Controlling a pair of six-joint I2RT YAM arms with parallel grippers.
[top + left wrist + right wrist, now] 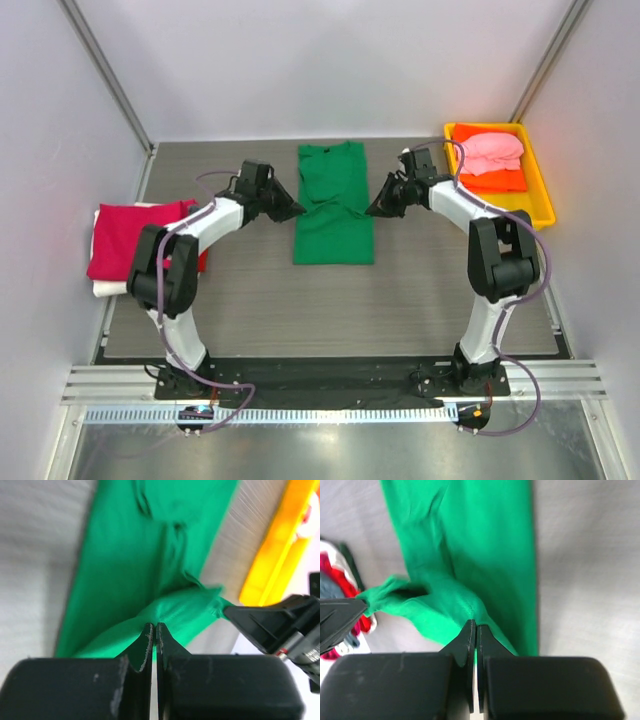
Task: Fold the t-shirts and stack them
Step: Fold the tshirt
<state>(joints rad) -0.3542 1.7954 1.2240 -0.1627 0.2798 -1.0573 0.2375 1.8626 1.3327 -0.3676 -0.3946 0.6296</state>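
A bright green t-shirt (334,205) lies as a long narrow strip in the middle of the table. My left gripper (298,211) is shut on its left edge at mid-length, pinching a raised fold of green cloth (165,617). My right gripper (372,209) is shut on the right edge opposite, pinching green cloth (445,605) as well. The cloth between them is lifted and puckered. A stack with a crimson shirt (130,235) on top of white and red ones lies at the left. Pink (492,152) and orange (495,181) shirts lie in the tray.
A yellow plastic tray (540,195) stands at the back right and shows in the left wrist view (272,555). White walls enclose the table on three sides. The arm bases stand at the near edge.
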